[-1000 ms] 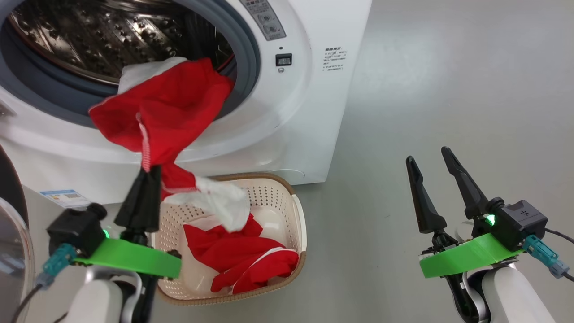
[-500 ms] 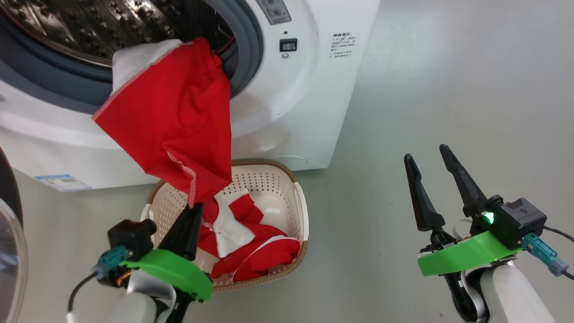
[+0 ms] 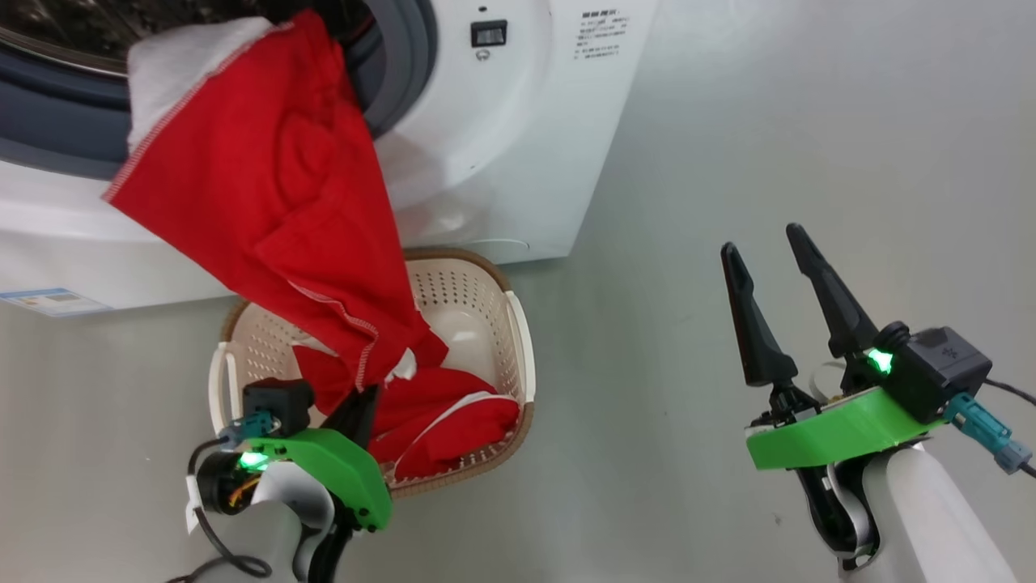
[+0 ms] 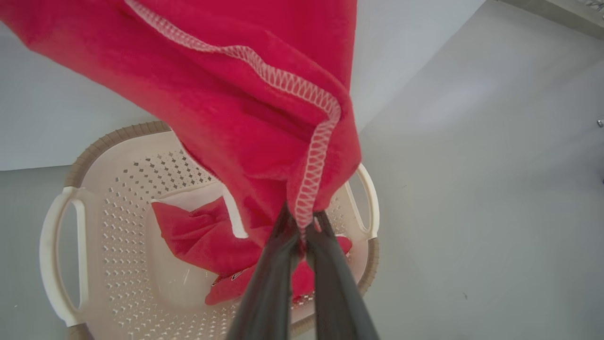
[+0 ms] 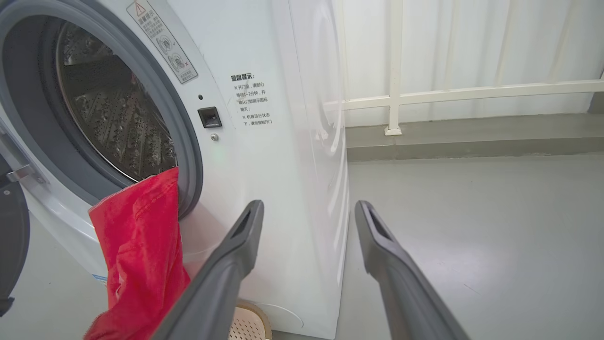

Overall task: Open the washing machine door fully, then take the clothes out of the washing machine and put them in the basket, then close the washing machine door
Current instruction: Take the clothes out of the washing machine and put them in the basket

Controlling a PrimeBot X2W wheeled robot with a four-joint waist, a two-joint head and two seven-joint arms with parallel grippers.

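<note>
We see the task about midway. The washing machine [image 3: 502,162] stands with its round opening uncovered, and the washing machine door [image 5: 13,245] is swung aside at the edge of the right wrist view. Some red clothes [image 3: 453,413] already lie in the basket [image 3: 518,340], which sits on the floor just in front of the machine. The left end effector [image 3: 360,409] is pinched tight on the stitched hem of a red garment [image 3: 267,202] and hangs over the basket. The garment's upper end, with a white cloth [image 3: 178,65] beside it, is draped over the lip of the opening. The right end effector [image 3: 759,240] waits wide and empty, well apart. We judge three things are left: drop this garment, fetch whatever remains inside, and shut the door. Compared with a second ago, the left end effector has sunk from the machine's front to the basket, drawing the garment out longer, and the camera has shifted too.
</note>
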